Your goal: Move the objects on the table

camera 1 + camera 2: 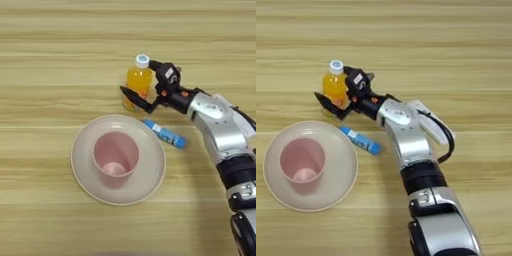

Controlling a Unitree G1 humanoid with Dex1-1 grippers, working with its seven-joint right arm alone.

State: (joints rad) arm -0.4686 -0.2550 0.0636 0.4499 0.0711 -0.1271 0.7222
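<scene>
Orange-juice bottle (138, 80) upright, upper centre of table (45, 60), just above beige plate (85, 175) holding pink cup (116, 156). Blue stick (165, 134) right of plate. Tool (145, 82) open, fingers straddling bottle. Light, rigid, smooth; grasp mid-body.

r arm extended, gripper (145, 80) fingers spread

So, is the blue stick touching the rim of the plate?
Touching, it seems. In the left eye view, the blue stick meets the plate rim with its upper-left end, no gap visible.
</scene>
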